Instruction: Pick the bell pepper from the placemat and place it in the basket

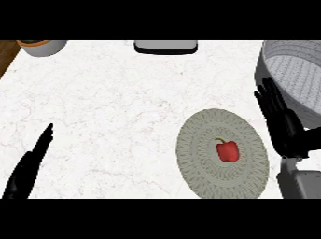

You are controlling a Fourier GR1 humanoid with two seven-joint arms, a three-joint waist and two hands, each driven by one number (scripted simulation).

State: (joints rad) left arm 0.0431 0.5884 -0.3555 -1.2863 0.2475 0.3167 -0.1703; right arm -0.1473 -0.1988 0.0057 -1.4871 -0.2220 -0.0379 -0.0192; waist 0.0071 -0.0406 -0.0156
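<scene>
we list: red bell pepper (226, 151) at centre of round grey placemat (222, 153); grey basket (305, 79) upper right; right hand (284, 126) between them, fingers straight; left hand (30, 168) lower left, fingers straight; bowl (42, 46) and white appliance (165, 46) at far edge.

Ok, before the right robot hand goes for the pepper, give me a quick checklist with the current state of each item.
1. Bell pepper lies on the placemat, near its middle: ok.
2. Nothing covers the pepper or sits on top of it: ok.
3. Right robot hand is open, fingers straight, holding nothing: ok.
4. Right robot hand is over the pepper: not ok; it stands to the right of the placemat, between it and the basket.
5. Basket interior has room for the pepper: ok for the visible part; the rest is cut off by the view's edge.
6. Left robot hand is out of the way, at the lower left: ok.
</scene>
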